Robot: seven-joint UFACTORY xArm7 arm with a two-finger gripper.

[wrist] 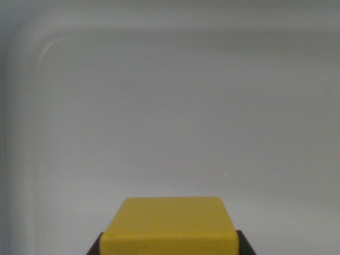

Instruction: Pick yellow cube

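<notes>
The pincer (169, 245) grips the yellow cube (170, 223), dark pads flanking both sides. Lift straight up, slowly, keeping clear of the white tray's (32, 42) rim.

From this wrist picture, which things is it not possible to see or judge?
- Yellow cube: lower part cut off by the wrist view's bottom edge.
- Gripper: only dark finger tips beside the cube; contact unclear.
- Pale tray: only one rounded corner shows; blurred.
</notes>
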